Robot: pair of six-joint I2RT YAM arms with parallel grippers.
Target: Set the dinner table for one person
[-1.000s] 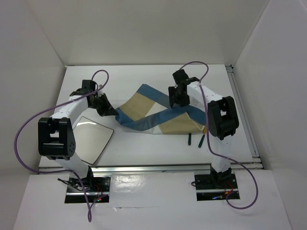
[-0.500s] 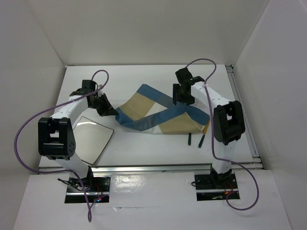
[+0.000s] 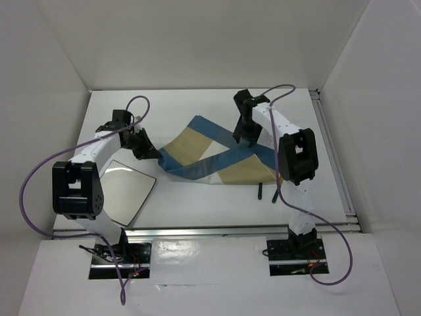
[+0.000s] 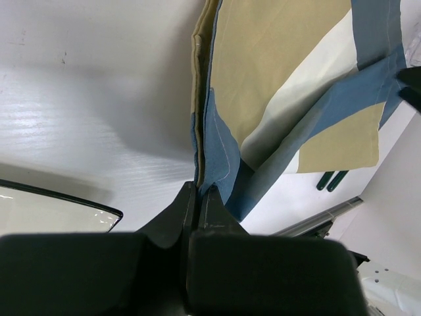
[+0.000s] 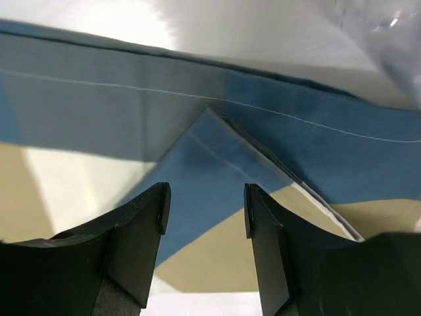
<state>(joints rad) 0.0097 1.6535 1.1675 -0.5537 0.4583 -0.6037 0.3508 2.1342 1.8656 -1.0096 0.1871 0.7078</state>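
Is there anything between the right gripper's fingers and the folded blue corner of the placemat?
Nothing visible. The right gripper is open directly over the folded blue corner of the placemat, and only cloth shows between its fingers.

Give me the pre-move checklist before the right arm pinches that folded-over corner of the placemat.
1. Left end effector shut on the placemat edge: ok.
2. Right end effector open: ok.
3. Folded corner lined up ahead of the gap between the right fingers: ok.
4. Right fingers low enough to catch the cloth: cannot tell.
5. Placemat flat on the dinner table: not ok, it is twisted and folded over itself.
6. Plate apart from the placemat: ok.
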